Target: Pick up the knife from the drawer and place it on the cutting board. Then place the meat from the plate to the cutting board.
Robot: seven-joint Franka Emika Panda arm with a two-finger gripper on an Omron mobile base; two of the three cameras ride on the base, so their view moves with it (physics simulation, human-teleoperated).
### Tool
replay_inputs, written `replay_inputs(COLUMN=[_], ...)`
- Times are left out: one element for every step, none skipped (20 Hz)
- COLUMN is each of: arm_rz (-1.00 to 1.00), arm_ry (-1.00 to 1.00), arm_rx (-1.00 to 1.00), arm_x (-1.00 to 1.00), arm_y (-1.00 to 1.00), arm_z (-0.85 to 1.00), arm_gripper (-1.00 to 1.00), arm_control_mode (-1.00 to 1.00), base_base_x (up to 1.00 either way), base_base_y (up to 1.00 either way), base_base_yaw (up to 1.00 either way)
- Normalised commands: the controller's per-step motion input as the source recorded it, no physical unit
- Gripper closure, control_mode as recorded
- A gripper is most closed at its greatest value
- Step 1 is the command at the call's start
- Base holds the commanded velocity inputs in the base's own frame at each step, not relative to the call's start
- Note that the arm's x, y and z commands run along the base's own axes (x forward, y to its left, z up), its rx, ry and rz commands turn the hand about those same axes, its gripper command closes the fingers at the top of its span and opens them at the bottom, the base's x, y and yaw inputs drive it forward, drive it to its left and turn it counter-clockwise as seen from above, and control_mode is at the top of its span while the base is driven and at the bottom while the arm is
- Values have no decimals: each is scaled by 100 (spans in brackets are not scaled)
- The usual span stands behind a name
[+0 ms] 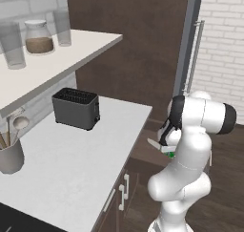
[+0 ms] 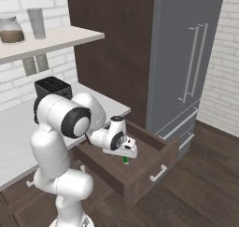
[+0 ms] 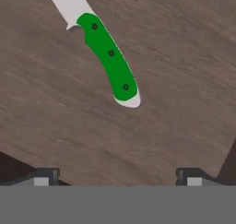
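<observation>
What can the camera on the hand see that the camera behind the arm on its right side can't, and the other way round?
The hand view alone shows the knife close up: its whole green handle with three dark rivets and part of the pale blade, lying on the wooden drawer floor, with the open pincer above it, tips wide apart. The right base view alone shows the white arm, the tall grey fridge, the toaster and the shelf. Both share the open drawer and the knife, a mere green speck in the base view.
</observation>
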Motion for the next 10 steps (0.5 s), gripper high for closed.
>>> replay_inputs(arm_rz=[16, 17, 19, 20, 19, 19, 17, 17, 18, 17], arm_ry=[-7, -6, -1, -1, 0, 0, 0, 0, 0, 0], arm_rx=[0, 0, 2, 1, 2, 5, 8, 9, 9, 11], arm_x=[36, 35, 43, 41, 48, 43, 55, 54, 44, 53], arm_y=[-3, -6, -11, -5, 0, -9, -32, -33, -29, -35], arm_z=[-28, -40, -47, -51, -49, -51, -49, -42, -34, -26], arm_gripper=[-100, -100, -100, -100, -100, -100, -100, -100, -100, -100], arm_control_mode=[-100, -100, -100, -100, -100, -100, -100, -100, -100, -100], base_base_x=[0, 0, 0, 0, 0, 0, 0, 0, 0, 0], base_base_y=[0, 0, 0, 0, 0, 0, 0, 0, 0, 0], base_base_yaw=[0, 0, 0, 0, 0, 0, 0, 0, 0, 0])
